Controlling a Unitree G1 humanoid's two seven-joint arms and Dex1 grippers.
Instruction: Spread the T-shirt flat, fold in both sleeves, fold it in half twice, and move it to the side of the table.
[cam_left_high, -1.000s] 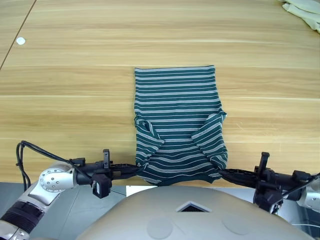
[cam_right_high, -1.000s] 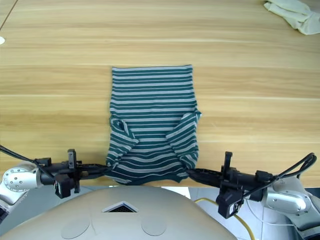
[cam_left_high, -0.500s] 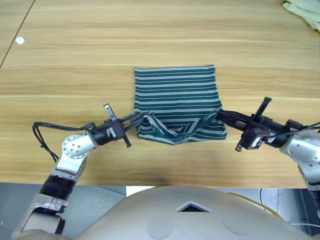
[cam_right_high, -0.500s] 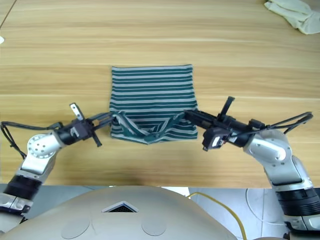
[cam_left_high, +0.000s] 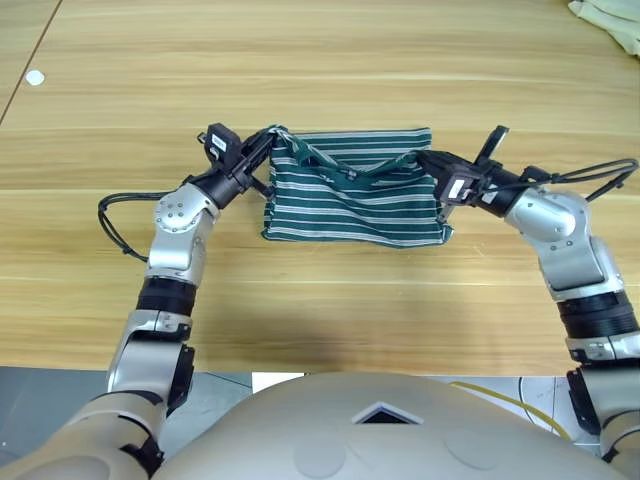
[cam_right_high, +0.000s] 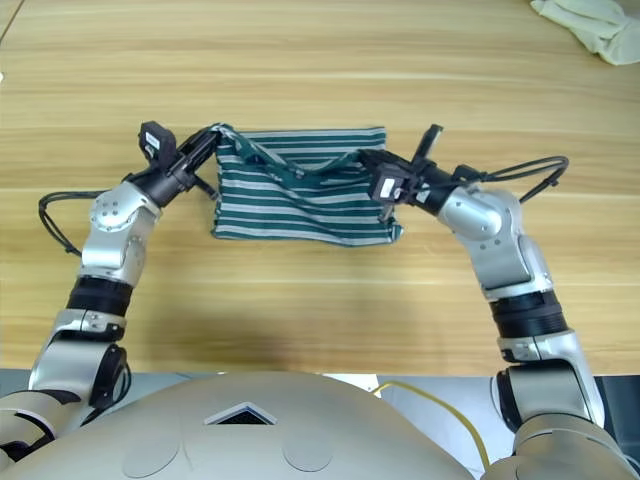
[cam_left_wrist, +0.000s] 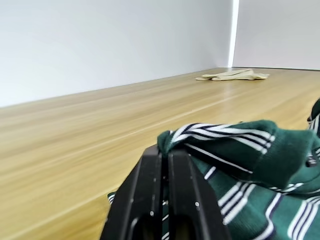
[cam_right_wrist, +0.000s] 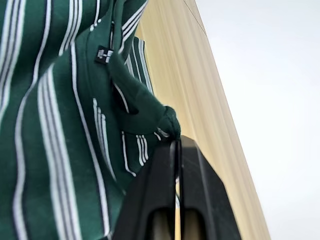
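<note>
Table: bare wood (cam_left_high: 330, 300) lies between the robot and the garment.
T-shirt: the green striped T-shirt (cam_left_high: 355, 195) sits mid-table, doubled over on itself. Its creased edge is the near one and rests flat on the wood.
Top layer: it slopes up from the crease toward the far side and sags in the middle between the two held corners.
Left gripper: the left gripper (cam_left_high: 268, 140) is at the far left corner of the shirt. Its fingers are pressed together on a bunch of striped fabric, which the left wrist view shows pinched at the tips.
Right gripper: the right gripper (cam_left_high: 422, 157) is at the far right corner, likewise clamped on a small knot of cloth held well above the lower layer.
Far table: a small white disc (cam_left_high: 35, 77) lies well off to the left, and a pale cloth (cam_left_high: 610, 18) lies in the far right corner. Both are well apart from the shirt.
Step in hand: most likely the first fold in half, with the lifted edge brought over the far edge but not yet laid down.
Next move: lower both corners together so the edges line up, keep the cloth taut enough to remove the sag, then let go. The second half fold and the move to the side remain.
</note>
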